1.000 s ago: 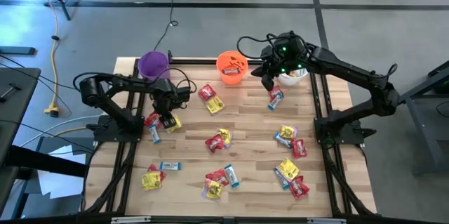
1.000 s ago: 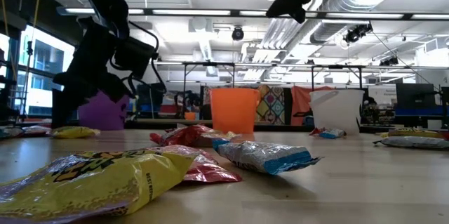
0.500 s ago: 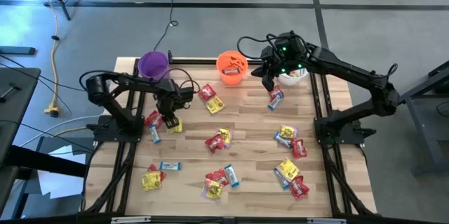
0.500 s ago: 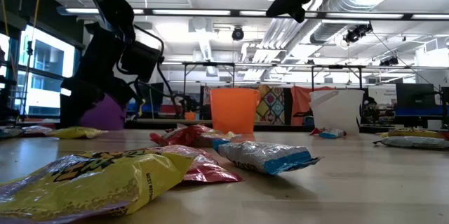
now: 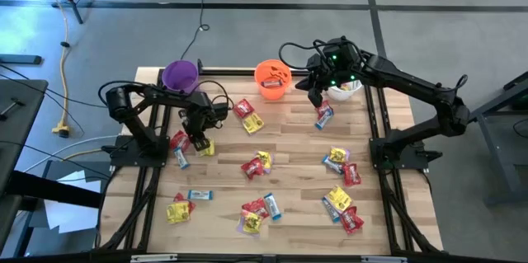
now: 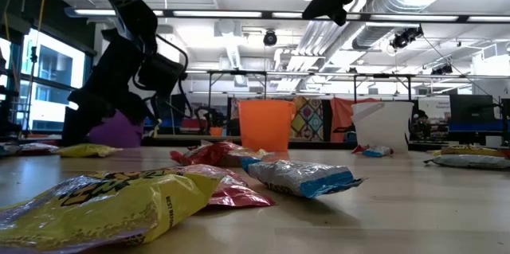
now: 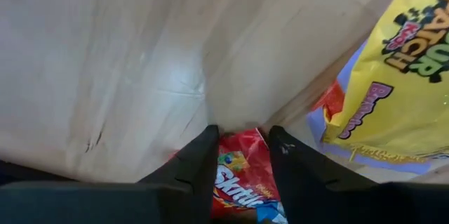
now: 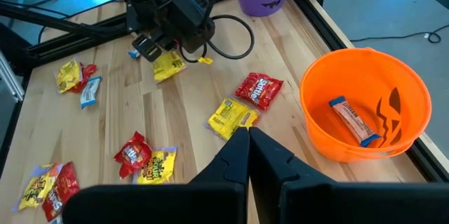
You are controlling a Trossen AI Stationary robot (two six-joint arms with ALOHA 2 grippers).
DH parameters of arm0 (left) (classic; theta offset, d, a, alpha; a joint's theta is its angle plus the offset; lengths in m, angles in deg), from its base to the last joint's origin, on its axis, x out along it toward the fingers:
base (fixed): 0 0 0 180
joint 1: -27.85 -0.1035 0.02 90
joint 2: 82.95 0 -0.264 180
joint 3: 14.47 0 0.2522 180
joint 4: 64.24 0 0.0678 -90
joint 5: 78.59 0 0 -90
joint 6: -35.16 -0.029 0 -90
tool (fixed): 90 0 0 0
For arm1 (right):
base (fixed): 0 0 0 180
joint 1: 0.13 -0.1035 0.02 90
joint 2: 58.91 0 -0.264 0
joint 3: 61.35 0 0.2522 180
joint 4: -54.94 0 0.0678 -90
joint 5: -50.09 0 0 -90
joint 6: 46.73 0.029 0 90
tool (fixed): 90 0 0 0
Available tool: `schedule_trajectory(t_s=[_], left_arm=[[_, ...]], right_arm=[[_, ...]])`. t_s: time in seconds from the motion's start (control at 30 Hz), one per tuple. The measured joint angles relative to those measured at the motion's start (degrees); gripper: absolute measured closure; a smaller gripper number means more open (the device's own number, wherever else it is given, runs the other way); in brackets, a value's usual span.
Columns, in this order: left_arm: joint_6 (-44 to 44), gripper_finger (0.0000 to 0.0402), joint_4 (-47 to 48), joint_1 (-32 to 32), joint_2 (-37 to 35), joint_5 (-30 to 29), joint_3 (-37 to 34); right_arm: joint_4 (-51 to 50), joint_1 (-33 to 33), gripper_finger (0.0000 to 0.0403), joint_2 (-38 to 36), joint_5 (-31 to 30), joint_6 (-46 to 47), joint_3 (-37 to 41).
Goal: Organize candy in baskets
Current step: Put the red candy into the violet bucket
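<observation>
My left gripper (image 5: 196,139) is low over a cluster of candy near the table's left edge, in front of the purple bucket (image 5: 180,75). It is closing on a red packet (image 7: 238,175). A yellow packet (image 7: 393,76) lies flat on the wood beside it. My right gripper (image 5: 316,94) hangs shut and empty in the air between the orange bucket (image 5: 272,77) and the white bucket (image 5: 346,90). The orange bucket (image 8: 365,104) holds a blue-and-white bar (image 8: 351,122). Red, yellow and blue-and-white candies lie scattered over the table. My left gripper has the red packet (image 7: 237,159) between its two fingers (image 7: 203,155), which come at it from above, pointing steeply down. The packet runs back between the fingers. Whether its far end still rests on the wood cannot be told.
All three buckets stand along the far edge. Loose candy lies mid-table (image 5: 257,164), near the front (image 5: 256,213) and on the right side (image 5: 340,164). A red and a yellow packet (image 5: 247,116) lie between the purple and orange buckets. A cable (image 8: 231,38) loops by the left arm.
The left arm's rear links have swung toward the table's right and risen, while its gripper has stayed over the same left-hand cluster. The right arm and the loose candy have kept still.
</observation>
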Motion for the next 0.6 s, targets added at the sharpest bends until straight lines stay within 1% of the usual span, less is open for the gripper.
schedule_trajectory(t_s=[0.07,0.2,0.23,0.4,0.47,0.6], left_arm=[[-0.4,0.0316,-0.1,-0.1,0.0,0.2,-0.1],[-1.5,0.0383,0.0,-0.1,0.1,0.1,-0.3],[-2.0,0.0392,0.0,-0.1,0.0,0.0,-0.3],[-3.8,0.04,0.1,0.8,-1.9,-0.8,0.1],[-3.8,0.0401,0.2,1.3,-3.6,-1.6,0.9],[-1.8,0.0401,0.0,1.3,-8.9,-0.1,4.3]], right_arm=[[0.0,0.0,0.0403,0.0,0.0,0.0,0.0],[0.0,0.0,0.0403,0.0,0.0,0.0,0.0],[0.0,0.0,0.0403,0.0,0.0,0.0,0.0],[0.0,0.0,0.0403,0.0,0.0,0.0,0.0],[0.0,0.0,0.0403,0.0,0.0,0.0,0.0],[0.4,0.0,0.0403,0.0,0.0,0.0,0.0]])
